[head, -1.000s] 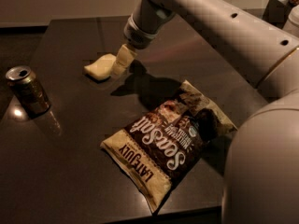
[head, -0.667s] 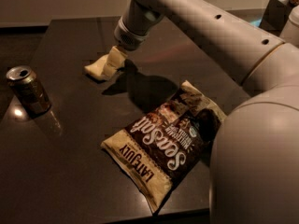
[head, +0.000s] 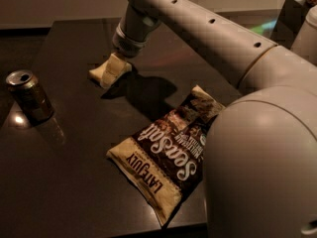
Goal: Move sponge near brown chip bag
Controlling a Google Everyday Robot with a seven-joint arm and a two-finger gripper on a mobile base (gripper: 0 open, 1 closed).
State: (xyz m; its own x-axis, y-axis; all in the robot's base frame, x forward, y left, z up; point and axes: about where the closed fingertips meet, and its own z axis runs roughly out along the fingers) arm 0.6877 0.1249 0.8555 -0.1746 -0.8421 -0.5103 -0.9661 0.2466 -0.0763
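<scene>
Gripper [head: 113,72]: cream, blocky, at end of pale grey arm [head: 208,36]. Loc.: far-left part of table [head: 74,192], tip a little above tabletop, over sponge. Grip state: cannot tell from this view, and cannot tell whether it has hold of anything.

Sponge [head: 96,75]: 1 pc., small, pale yellow, soft block. Lies on tabletop, far-left area. Left end sticks out beyond gripper; remainder hidden behind it. Well apart from bag, w/ arm's dark shadow on the surface between them.

Brown chip bag [head: 163,170]: 1 pc., large, crinkled, dark brown w/ cream ends. Lies flat, face up, set diag. across near-centre of table. One cream end points to near-left edge, other end to far right. Right side partly covered by robot's rounded shell [head: 262,167]. White "Sea Salt" script and "LATE JULY" lettering, both reading upside down from camera.

Can [head: 29,95]: 1 pc., metallic drink can, upright, by left edge of table. Top w/ opening visible. Bright reflection on tabletop just beside its base. Well apart from sponge and from bag.

Table: dark, glossy top, carries all items above.

Arm: comes in from right, crosses upper part of view, bends down to gripper. Row of small dark holes along its length.

Bkgd.: pale wall beyond far edge of table.
</scene>
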